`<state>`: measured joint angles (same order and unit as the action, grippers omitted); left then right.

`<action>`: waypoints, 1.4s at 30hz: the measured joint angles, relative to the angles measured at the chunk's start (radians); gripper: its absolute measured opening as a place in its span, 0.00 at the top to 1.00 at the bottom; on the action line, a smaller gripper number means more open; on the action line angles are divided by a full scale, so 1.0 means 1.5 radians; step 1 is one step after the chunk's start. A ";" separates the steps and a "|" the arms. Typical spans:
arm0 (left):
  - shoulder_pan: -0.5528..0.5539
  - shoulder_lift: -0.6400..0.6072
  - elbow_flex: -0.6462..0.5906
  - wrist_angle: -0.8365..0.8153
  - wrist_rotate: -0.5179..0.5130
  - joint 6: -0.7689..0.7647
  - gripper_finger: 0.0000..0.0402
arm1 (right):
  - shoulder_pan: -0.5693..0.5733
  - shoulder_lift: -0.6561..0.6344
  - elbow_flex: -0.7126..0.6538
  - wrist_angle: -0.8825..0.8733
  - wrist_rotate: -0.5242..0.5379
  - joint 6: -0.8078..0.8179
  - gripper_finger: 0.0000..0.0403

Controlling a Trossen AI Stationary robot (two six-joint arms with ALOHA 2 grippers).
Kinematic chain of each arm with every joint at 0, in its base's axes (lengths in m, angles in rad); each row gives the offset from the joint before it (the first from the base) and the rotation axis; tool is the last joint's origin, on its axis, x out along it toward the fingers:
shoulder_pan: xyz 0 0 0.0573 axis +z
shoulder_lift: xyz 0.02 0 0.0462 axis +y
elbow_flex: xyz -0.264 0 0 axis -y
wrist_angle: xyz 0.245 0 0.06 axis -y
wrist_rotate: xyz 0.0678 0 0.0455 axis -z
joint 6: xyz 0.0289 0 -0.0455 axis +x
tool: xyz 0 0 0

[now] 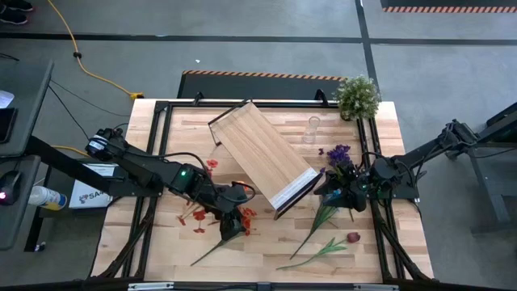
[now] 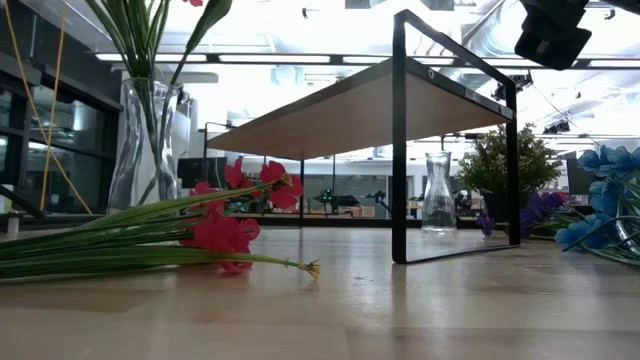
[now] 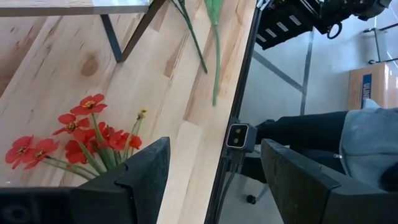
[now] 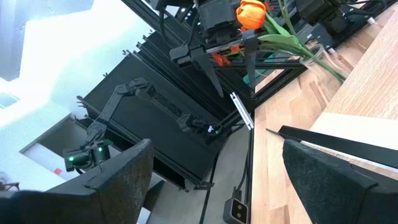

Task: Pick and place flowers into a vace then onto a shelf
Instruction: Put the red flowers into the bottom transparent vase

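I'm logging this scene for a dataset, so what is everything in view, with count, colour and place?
shelf: one, light wood with black frame, table centre, set at an angle.
red flowers: a scattered bunch, near the left gripper.
purple and blue flowers: one cluster, by the right gripper.
dark red flower: one, green stem, near front edge.
glass vases: two, clear, one behind the shelf, one at the left holding flowers.
potted plant: one, pale green, far right corner.
table: one, light wood.
left gripper: open, over the red flowers.
right gripper: open, by the shelf's white end.

I see a pale, smooth wood counter (image 1: 266,242), a shelf (image 1: 262,153) of light wood on matt black metal, and a clear glass carafe (image 2: 438,195).
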<state>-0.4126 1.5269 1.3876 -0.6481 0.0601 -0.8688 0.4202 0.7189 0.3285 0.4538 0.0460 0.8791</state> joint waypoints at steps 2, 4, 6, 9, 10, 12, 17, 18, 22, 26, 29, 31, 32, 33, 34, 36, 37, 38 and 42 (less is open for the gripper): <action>0.000 0.000 0.000 -0.008 0.000 0.001 0.30 | 0.000 0.000 0.000 0.000 0.000 0.000 0.15; 0.000 0.000 0.000 -0.016 0.000 0.004 0.30 | 0.000 0.000 0.000 0.000 0.000 -0.002 0.15; 0.000 0.000 0.000 -0.030 -0.001 0.005 0.30 | 0.000 0.000 0.000 0.000 0.000 -0.003 0.15; 0.000 0.000 0.000 -0.042 -0.007 0.005 0.30 | 0.000 0.000 0.000 0.000 0.000 -0.003 0.15; 0.000 0.000 0.000 -0.045 -0.009 0.005 0.30 | 0.000 0.000 0.000 0.000 0.001 -0.003 0.15; 0.000 0.000 0.000 -0.045 -0.009 0.007 0.30 | 0.000 0.000 0.000 0.000 0.001 -0.003 0.15; 0.000 0.000 0.000 -0.049 -0.009 0.018 0.30 | -0.001 0.000 0.000 0.000 0.003 -0.003 0.15; 0.000 0.000 0.000 -0.051 -0.009 0.018 0.30 | -0.001 0.000 0.000 0.000 0.003 -0.003 0.15; 0.000 0.000 0.000 -0.052 -0.009 0.012 0.30 | -0.001 0.000 0.000 0.000 0.004 -0.003 0.15; 0.000 0.000 0.001 -0.052 -0.009 0.010 0.30 | -0.001 0.000 0.000 0.000 0.011 -0.003 0.15; 0.000 0.000 0.001 -0.053 -0.009 0.011 0.30 | -0.001 0.000 0.000 0.000 0.010 -0.001 0.15; 0.000 0.000 0.001 -0.053 -0.009 0.014 0.30 | -0.001 0.000 0.000 0.000 0.010 0.000 0.15; 0.000 0.000 0.001 -0.053 -0.009 0.016 0.30 | -0.001 0.000 0.000 0.000 0.010 0.000 0.15; 0.000 0.000 0.001 -0.054 -0.009 0.016 0.30 | -0.001 0.000 0.000 0.000 0.010 0.000 0.15; 0.000 0.000 0.001 -0.057 -0.009 0.017 0.30 | -0.001 0.000 0.000 0.000 0.010 0.000 0.15; 0.000 0.000 0.001 -0.065 -0.009 0.018 0.30 | -0.001 0.000 0.000 0.000 0.010 0.001 0.15; 0.000 0.000 0.001 -0.069 -0.009 0.018 0.30 | -0.001 0.000 0.000 0.000 0.010 0.001 0.15; 0.000 0.000 0.001 -0.075 -0.009 0.019 0.30 | -0.001 0.000 0.000 0.000 0.010 0.002 0.15; 0.000 -0.001 0.001 -0.080 -0.018 0.049 0.30 | -0.001 0.000 0.000 0.000 0.010 0.002 0.15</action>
<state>-0.4126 1.5261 1.3891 -0.7677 0.0326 -0.7954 0.4191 0.7189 0.3286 0.4538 0.0616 0.8822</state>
